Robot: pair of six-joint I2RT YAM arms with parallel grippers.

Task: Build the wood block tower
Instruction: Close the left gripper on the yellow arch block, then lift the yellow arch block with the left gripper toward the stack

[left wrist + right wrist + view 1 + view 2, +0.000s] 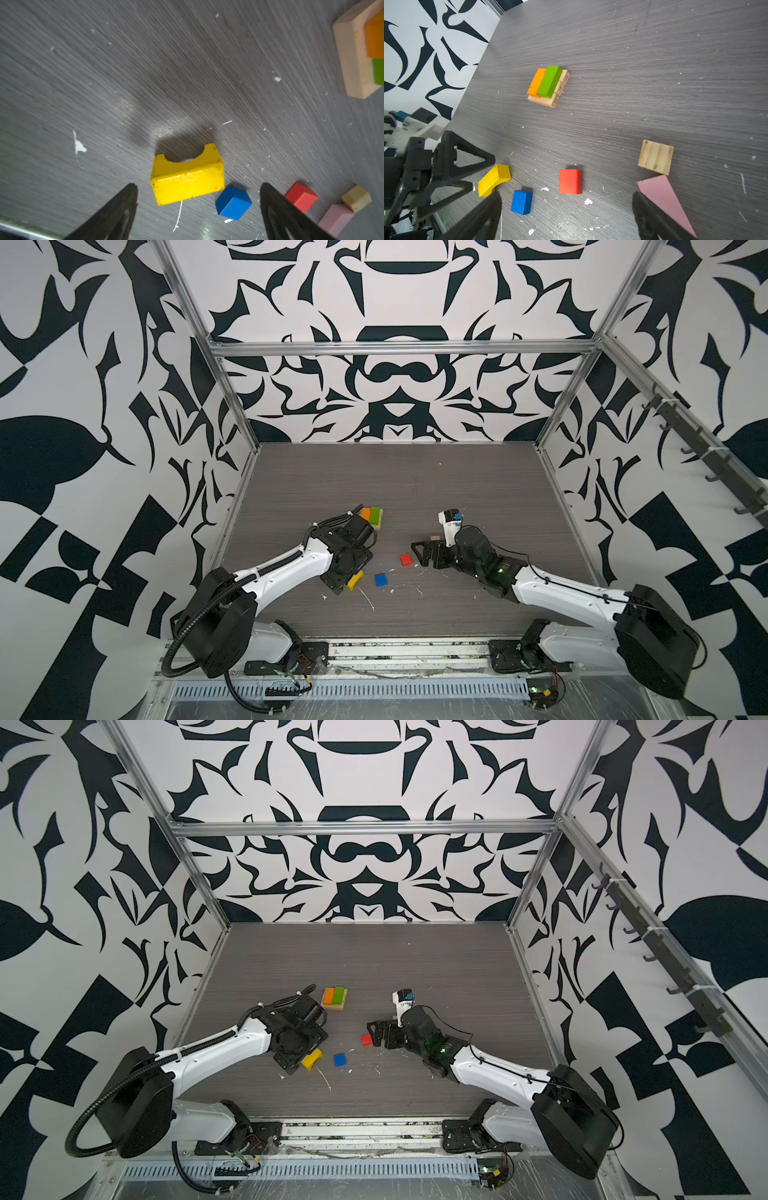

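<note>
Yellow block (187,180), arch-notched, scuffed paint; tan cube (655,158), striped grain; woodgrain table (633,83)

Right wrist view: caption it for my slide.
Tan plank base carries orange block and green block; yellow arch, blue block, red block, pink block, tan cube lie loose.

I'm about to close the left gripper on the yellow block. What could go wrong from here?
1. The blue cube lies right beside the yellow block, apparently within the span of the open left gripper. Closing may catch or shove it.
2. The yellow block sits skewed to the jaws, so it may twist when squeezed.
</note>
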